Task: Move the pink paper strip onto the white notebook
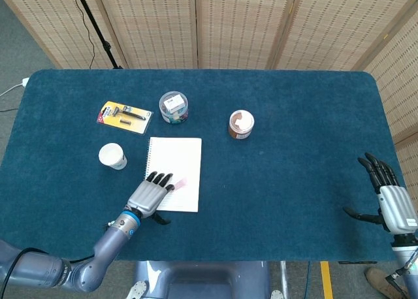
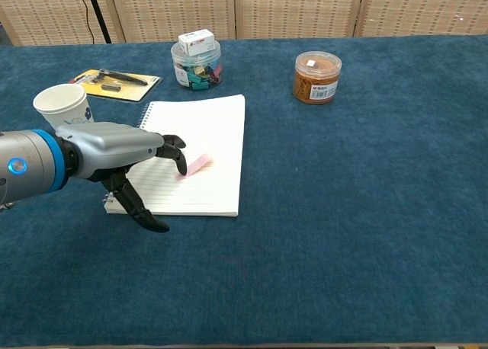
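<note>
The white spiral notebook [image 1: 176,158] [image 2: 212,128] lies open on the blue table. The pink paper strip [image 1: 178,183] [image 2: 197,164] lies flat on its lower page. My left hand [image 1: 149,196] [image 2: 122,155] hovers over the notebook's near left part, fingers spread, its dark fingertips [image 2: 177,152] touching or just beside the strip's left end. It holds nothing. My right hand [image 1: 390,200] stays far right near the table's front edge, fingers apart and empty; the chest view does not show it.
A paper cup [image 1: 112,156] [image 2: 64,107] stands left of the notebook. Behind it lie a razor pack [image 1: 124,116] [image 2: 114,81], a clear tub of clips [image 1: 174,107] [image 2: 197,62] and a brown jar [image 1: 240,124] [image 2: 317,77].
</note>
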You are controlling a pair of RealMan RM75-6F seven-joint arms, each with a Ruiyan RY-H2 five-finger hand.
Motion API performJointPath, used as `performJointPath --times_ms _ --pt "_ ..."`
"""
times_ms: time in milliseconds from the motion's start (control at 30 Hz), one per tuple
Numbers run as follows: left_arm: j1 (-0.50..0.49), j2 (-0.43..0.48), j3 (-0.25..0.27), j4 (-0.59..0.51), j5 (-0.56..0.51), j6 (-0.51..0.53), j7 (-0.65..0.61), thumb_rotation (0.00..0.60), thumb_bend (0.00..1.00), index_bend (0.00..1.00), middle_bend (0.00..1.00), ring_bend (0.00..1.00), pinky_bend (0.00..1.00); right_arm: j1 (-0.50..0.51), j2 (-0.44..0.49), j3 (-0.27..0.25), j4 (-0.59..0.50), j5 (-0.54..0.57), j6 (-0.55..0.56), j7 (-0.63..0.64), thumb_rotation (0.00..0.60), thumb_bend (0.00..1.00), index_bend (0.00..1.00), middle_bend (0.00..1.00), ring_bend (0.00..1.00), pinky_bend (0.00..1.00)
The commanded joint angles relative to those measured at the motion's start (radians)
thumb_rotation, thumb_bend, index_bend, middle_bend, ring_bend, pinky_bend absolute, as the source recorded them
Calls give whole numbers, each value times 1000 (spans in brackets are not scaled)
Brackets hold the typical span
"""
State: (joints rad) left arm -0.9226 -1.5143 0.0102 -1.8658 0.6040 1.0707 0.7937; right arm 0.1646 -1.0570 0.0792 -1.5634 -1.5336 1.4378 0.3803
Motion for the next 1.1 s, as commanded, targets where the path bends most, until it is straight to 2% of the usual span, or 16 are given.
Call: performJointPath --times_ms 33,300,1100 --pt "-4 -4 -3 6 -3 2 3 358 0 237 0 0 0 0 1 0 0 -1 0 2 600 0 26 0 0 0" --pt "-6 -8 -9 22 -11 3 -4 358 0 237 0 0 0 -2 3 0 -4 -6 5 5 600 0 26 0 0 0" --pt "-3 19 -3 -23 0 37 9 356 0 237 0 0 0 -3 8 -3 -11 -13 8 10 600 0 28 0 0 0"
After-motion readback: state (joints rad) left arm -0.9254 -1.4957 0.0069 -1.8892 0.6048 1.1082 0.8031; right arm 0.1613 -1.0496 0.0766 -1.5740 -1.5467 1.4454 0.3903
